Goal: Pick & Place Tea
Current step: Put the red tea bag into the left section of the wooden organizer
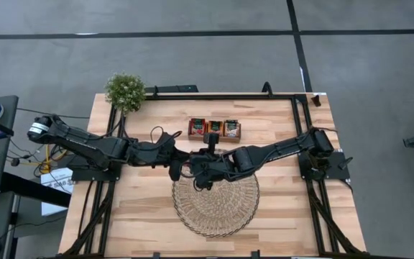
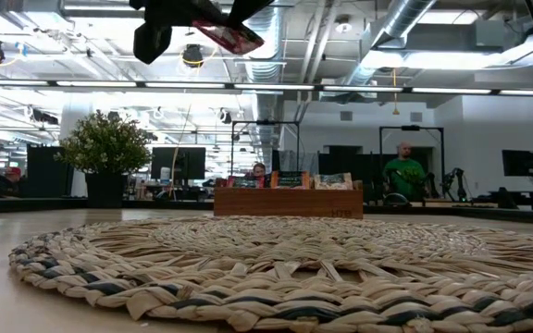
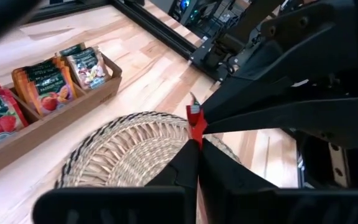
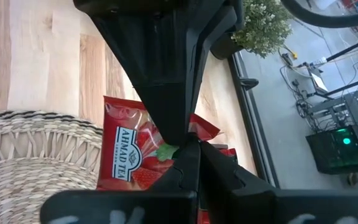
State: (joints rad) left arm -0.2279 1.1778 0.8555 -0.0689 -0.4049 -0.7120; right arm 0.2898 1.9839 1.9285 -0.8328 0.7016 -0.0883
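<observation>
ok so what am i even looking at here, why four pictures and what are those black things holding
It is a table robot with two dark arms, each ending in a two-finger gripper. One picture looks straight down on the wooden table, one looks level across it, and two come from cameras on the arms' wrists. On the table lie a round woven mat, a wooden tray filled with tea sachets, and a small potted plant at the back corner. Above the mat the left gripper and right gripper meet, both shut on one red strawberry tea sachet, held in the air between them. A person shows far off in the room behind.
</observation>
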